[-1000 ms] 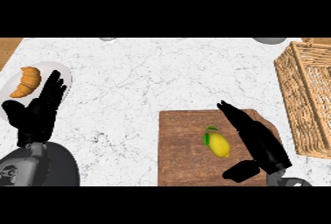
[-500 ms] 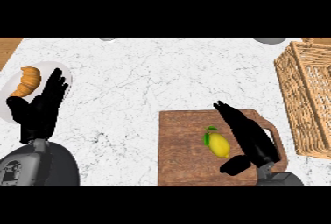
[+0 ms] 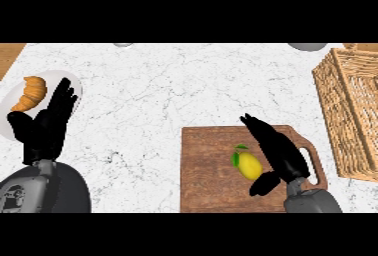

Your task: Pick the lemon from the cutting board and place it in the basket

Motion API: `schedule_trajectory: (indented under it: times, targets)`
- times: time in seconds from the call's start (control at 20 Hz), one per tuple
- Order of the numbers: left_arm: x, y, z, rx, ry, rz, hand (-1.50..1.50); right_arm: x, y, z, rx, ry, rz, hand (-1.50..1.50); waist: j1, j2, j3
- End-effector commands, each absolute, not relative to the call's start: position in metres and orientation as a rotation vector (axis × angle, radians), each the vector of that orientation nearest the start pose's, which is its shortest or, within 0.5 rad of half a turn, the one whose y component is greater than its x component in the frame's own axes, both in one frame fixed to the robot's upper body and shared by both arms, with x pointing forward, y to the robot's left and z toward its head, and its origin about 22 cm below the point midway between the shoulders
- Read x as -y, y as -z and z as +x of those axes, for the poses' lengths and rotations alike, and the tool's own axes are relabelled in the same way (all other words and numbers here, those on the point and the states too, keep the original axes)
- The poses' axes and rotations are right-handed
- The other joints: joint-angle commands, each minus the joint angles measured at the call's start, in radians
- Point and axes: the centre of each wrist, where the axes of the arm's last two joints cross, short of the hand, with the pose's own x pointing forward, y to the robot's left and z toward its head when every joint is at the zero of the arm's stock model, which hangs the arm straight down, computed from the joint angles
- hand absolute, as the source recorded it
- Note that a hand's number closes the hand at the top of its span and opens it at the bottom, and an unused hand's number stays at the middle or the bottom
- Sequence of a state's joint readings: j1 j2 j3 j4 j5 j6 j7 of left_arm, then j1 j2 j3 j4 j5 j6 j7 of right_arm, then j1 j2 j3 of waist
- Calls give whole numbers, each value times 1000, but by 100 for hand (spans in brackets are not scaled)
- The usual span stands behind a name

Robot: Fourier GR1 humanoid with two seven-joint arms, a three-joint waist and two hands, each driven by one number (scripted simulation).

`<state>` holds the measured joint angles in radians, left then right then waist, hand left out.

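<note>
Nearer now, right robot hand (image 3: 279,150) flanks oval lemon (image 3: 249,165).

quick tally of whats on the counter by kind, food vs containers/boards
Food: 2, lemon and croissant
Boards: 1, cutting board
Containers: 2, basket and plate
Total: 5

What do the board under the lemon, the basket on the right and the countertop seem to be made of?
The brown rectangular cutting board looks like dark wood with a matt finish: grain streaks run along it. The tan basket appears to be woven wicker, judging by its criss-crossed strands. The white countertop looks like polished marble or similar stone, given its fine grey veins.
</note>
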<state>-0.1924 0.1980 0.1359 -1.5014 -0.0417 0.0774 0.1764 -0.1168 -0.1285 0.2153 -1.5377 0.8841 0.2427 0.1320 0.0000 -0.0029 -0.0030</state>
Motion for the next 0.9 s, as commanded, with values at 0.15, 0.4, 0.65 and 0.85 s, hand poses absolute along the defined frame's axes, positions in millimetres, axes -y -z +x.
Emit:
schedule_trajectory:
  times: [0.15,0.4,0.65,0.85]
  targets:
    - [-308,-48,280,1505,18,267,0,185,7,264,1288,-1119,-537,-150,2,3,3]
    - [-294,-45,303,1512,20,304,0,175,8,262,1256,-1267,-434,150,-3,4,3]
    - [-302,-46,279,1511,33,278,0,200,15,262,1249,-1279,-416,150,3,2,3]
    - [-295,-44,282,1524,32,292,0,193,16,270,1258,-1275,-418,150,3,3,3]
